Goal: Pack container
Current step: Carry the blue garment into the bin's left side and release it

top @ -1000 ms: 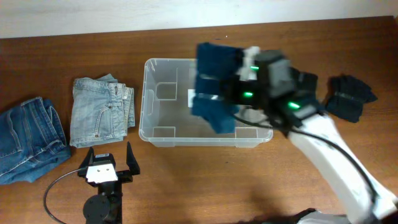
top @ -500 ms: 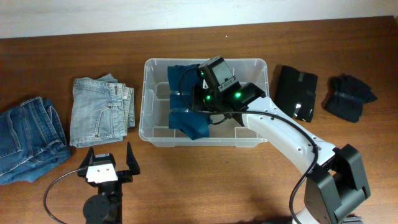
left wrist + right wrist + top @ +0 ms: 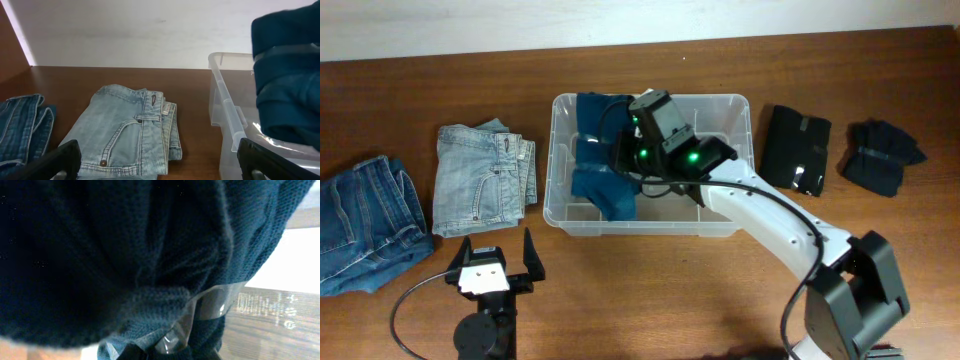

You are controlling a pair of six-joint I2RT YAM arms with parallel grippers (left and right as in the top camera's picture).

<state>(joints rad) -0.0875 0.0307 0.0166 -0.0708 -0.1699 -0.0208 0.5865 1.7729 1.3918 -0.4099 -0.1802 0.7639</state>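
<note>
A sweater [image 3: 600, 180] is held over the container [image 3: 720, 228]; folded jeans [image 3: 480, 180], then more jeans [image 3: 365, 225], lie at its 9 o'clock; a garment [image 3: 797, 148] and bundle [image 3: 882, 155] at 3 o'clock.

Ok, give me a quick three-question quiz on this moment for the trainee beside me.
1. True or false: the left jaws stand open with nothing between them.
2. What do the right jaws hold? A, a white towel; B, a dark blue knit bundle; C, a shoe.
3. How many dark items lie on the table to the right of the container?

Key:
1. True.
2. B.
3. Two: a black folded item and a dark crumpled item.
</note>
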